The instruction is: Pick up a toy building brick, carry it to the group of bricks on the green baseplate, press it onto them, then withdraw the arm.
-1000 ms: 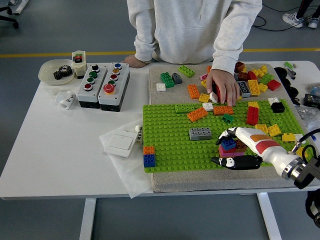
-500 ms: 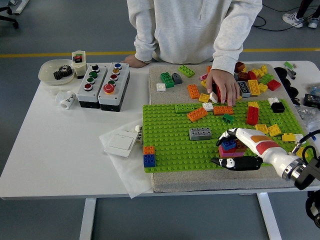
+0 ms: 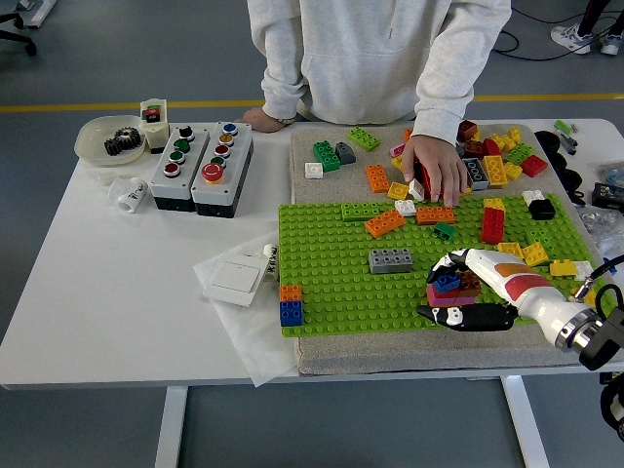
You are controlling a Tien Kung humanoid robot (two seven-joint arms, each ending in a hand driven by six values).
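The blue brick point(image 3: 448, 284), held in the right hand's point(image 3: 466, 290) curled fingers, wants straight-down pressure on the near-right bricks of the green baseplate point(image 3: 331, 278).

- The robot hand point(image 3: 466, 291) covers part of the brick stack point(image 3: 450, 290) on the green baseplate point(image 3: 331, 273); contact cannot be judged.
- A red brick point(image 3: 423, 185) beyond the baseplate is mostly hidden under the person's hand point(image 3: 435, 170).
- The person is cut off above the chest.
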